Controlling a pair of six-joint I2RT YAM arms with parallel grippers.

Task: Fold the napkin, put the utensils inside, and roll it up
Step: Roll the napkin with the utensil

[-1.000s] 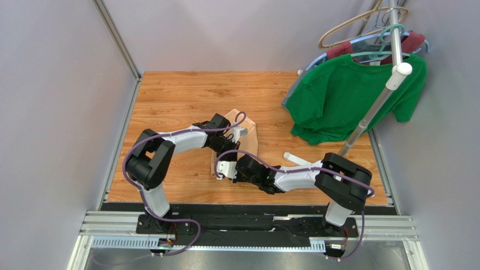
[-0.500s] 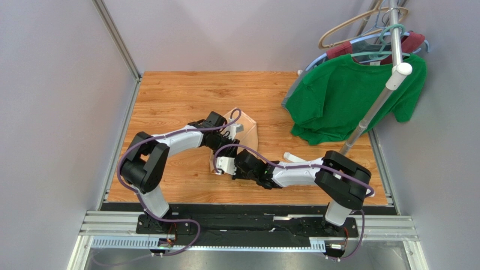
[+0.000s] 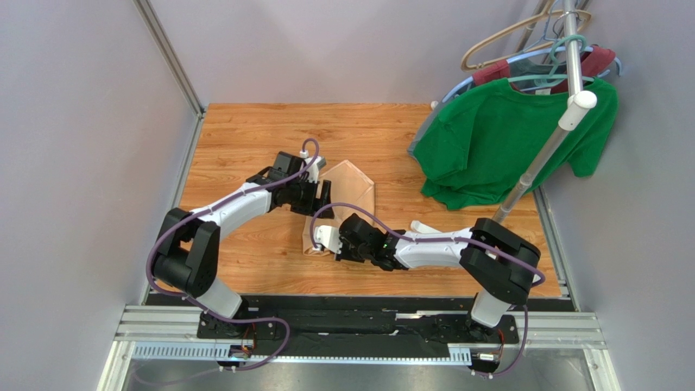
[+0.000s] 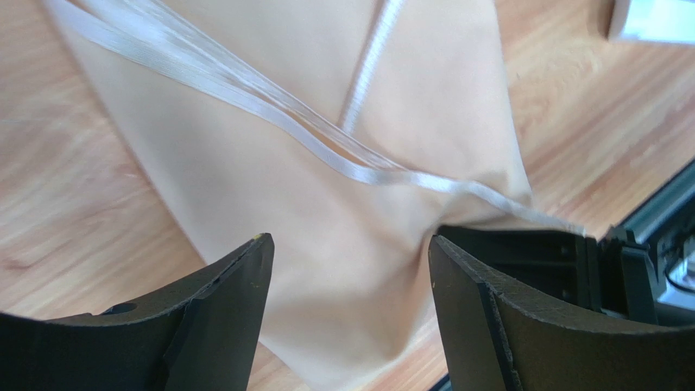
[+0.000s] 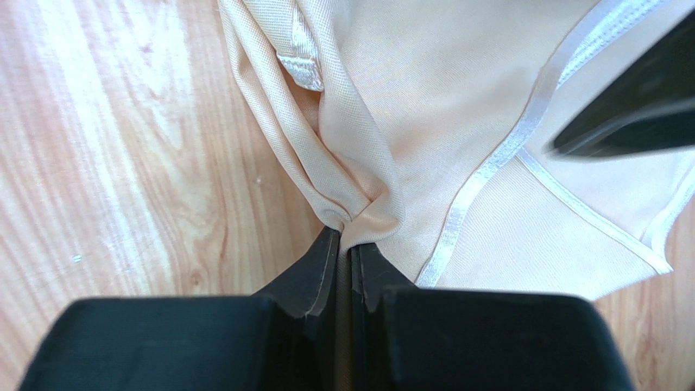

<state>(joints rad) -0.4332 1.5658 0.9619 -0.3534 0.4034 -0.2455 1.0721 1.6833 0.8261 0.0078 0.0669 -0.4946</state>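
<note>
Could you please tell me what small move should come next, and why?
Probably the right gripper should draw its pinched edge of the napkin across to finish the fold: its jaws are shut on bunched cloth, while the left gripper hangs open, holding nothing.

The napkin (image 5: 457,106) is thin, finely woven cloth with a soft sheen and a glossy satin-like hem band. Under the napkin, the table (image 3: 245,138) is smooth wood-grain with a mild shine. The fingers of my right gripper (image 5: 344,244), at the napkin's fold, are matt black plastic. Those of my left gripper (image 4: 349,244), above the napkin, look the same, faintly grainy. Right of the napkin, a T-shirt (image 3: 498,138) is matt cloth.
</note>
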